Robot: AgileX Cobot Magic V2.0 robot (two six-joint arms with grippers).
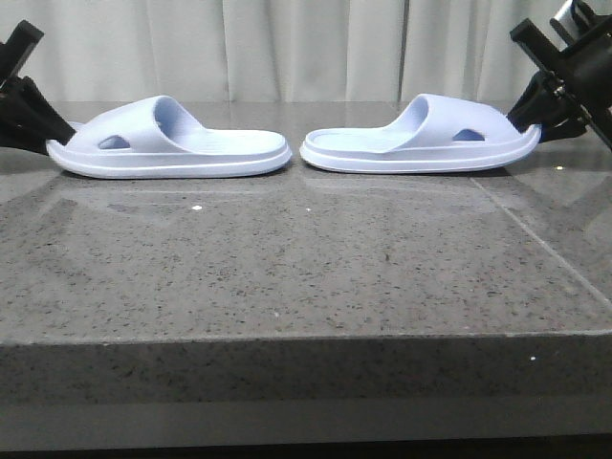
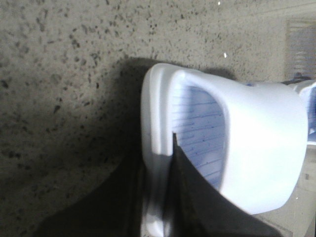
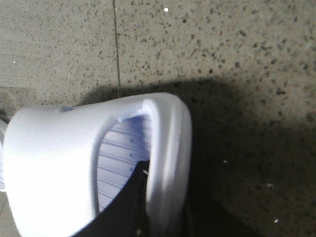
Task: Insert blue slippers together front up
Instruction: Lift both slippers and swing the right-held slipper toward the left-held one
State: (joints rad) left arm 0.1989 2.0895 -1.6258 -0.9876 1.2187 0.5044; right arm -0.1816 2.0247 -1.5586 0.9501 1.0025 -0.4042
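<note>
Ribbed, thick-soled foam blue slippers [image 1: 172, 143] lie on speckled granite table [image 1: 306, 277].

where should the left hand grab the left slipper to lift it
At the toe-end sole rim of the left slipper, coming from the outer left side. That edge is thin enough to pinch, with one finger inside on the footbed under the strap. The left hand already sits there.

Pale blue on speckled grey

Both blue slippers [image 1: 172, 143] [image 1: 421, 142] are pale lavender-blue with ribbed footbeds; the tabletop [image 1: 306, 277] is dark grey stone flecked black and white; black arms sit at the upper corners; the curtain [image 1: 287, 48] behind is off-white.
</note>
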